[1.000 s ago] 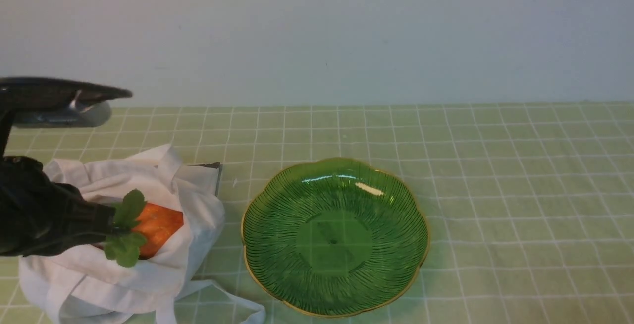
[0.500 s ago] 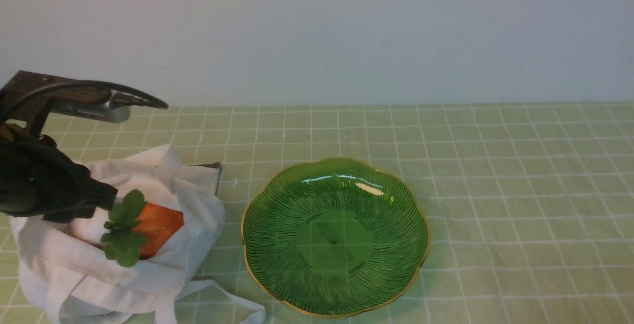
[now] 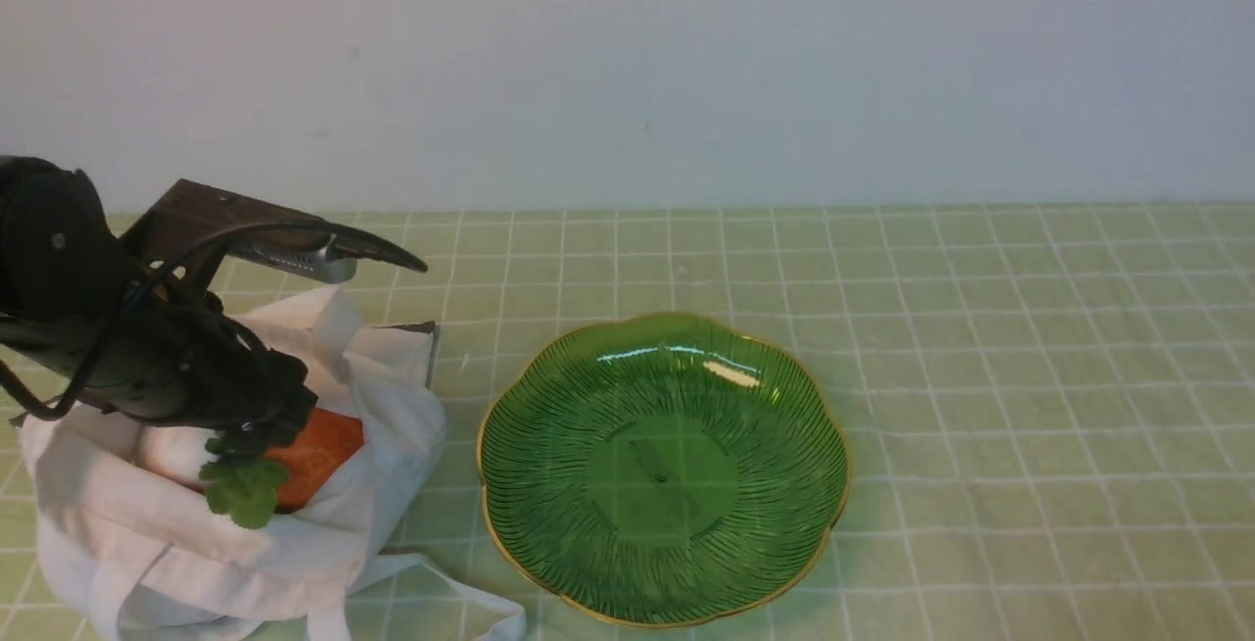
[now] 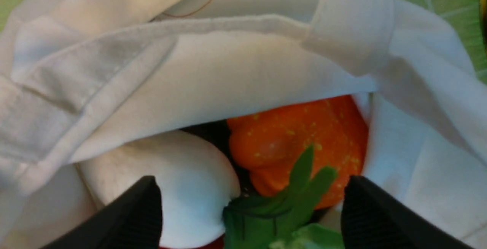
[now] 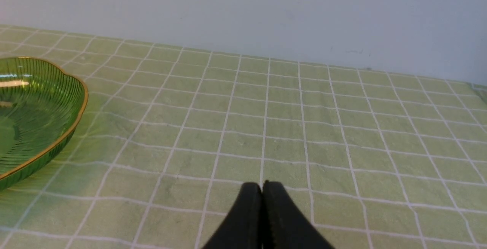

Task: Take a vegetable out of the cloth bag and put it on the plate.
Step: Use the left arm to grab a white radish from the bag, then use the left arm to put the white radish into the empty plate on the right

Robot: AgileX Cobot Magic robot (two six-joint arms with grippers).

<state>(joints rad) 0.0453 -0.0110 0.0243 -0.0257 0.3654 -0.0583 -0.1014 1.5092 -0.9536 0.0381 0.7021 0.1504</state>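
while the left gripper (image 3: 279,420) (image 4: 251,182) hangs at the mouth of the crumpled white cloth bag (image 3: 387,425) (image 4: 228,70), its two black jaws stand wide apart and grip nothing. the left wrist view shows one finger (image 4: 133,218) in front of a smooth white rounded vegetable (image 3: 167,450) (image 4: 182,180) and the other beside the bag's side wall. a bumpy orange vegetable with pale yellow specks (image 3: 319,450) (image 4: 296,138) and a green leafy sprig (image 3: 240,494) (image 4: 300,195) sit between them. cannot tell if the fingers touch any of it. all three are inside the bag: the white one and the orange one side by side, the sprig in front of the orange one, and a fold of cloth over the far part of both. in the front view the bag sits at the table's left front, and the left arm covers part of its opening. one white strap trails along the cloth toward the plate's near edge. the scalloped green ribbed glass plate with a gold rim (image 3: 662,469) (image 5: 34,108) lies flat just right of the bag, near it but apart, about mid table. both rest on a light green tablecloth with a white grid (image 3: 980,376) (image 5: 304,127), with a plain pale grey wall (image 3: 627,63) behind. the right gripper (image 5: 261,188), seen in the right wrist view, has its black jaws pressed together with nothing between them. it is above bare cloth, well off to the plate's right.
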